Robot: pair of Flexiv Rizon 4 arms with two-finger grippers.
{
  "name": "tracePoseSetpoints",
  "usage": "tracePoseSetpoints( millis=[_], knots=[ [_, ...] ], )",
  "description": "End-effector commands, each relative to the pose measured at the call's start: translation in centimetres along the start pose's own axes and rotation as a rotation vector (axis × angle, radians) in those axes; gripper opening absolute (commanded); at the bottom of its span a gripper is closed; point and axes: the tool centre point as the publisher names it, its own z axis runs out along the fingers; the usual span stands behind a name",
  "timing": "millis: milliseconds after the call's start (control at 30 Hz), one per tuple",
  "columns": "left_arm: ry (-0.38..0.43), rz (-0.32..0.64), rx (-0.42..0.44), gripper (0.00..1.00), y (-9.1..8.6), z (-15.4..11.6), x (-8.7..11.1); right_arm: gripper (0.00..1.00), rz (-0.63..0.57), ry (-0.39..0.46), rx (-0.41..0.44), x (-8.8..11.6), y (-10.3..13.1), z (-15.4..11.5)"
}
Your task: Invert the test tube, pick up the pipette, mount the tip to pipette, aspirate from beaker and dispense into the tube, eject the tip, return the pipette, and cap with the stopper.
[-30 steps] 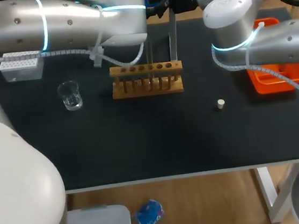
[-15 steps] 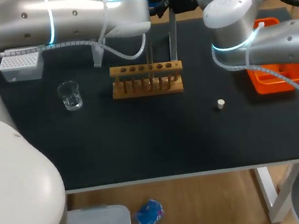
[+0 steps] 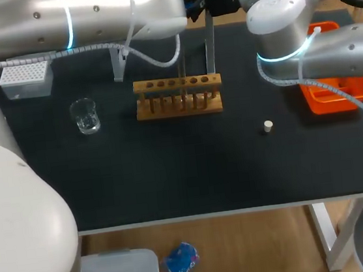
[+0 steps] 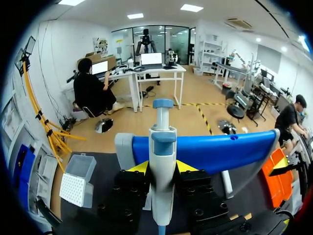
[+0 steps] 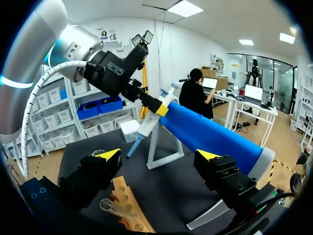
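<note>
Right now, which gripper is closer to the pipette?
Left. The left gripper is shut on the pipette, at the blue stand. The right gripper hangs open with the wooden rack under it and the pipette well ahead of it.

My left gripper (image 4: 162, 167): the pipette (image 4: 162, 147) stands between its fingers, touched from both sides, and the crossbar (image 4: 220, 152) runs just behind it. The tip box (image 4: 77, 182) lies out to one side of these fingers, the tray (image 4: 279, 172) to the other. My right gripper (image 5: 158, 155): the rack (image 5: 128, 208) lies under its parted fingers, the crossbar ahead.
</note>
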Motion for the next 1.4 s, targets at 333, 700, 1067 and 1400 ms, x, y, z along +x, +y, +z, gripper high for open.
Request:
tracePoseSetpoints(
  millis=[333,700,1067,1400],
  knots=[
    [-0.001,-0.005,-0.042,0.0,0.2,0.8,0.0,1.0,0.001,0.002,0.003,-0.1,0.0,0.0],
    [0.004,-0.003,-0.066,0.0,0.5,1.1,0.1,1.0,0.001,0.002,0.003,-0.1,0.0,0.0],
    [0.012,-0.006,-0.085,0.05,0.9,1.4,0.3,1.0,0.001,0.002,0.003,-0.1,0.0,0.0],
    [0.022,-0.017,-0.09,0.27,1.1,1.5,0.3,1.0,0.001,0.002,0.003,-0.1,0.0,0.0]
  ],
)
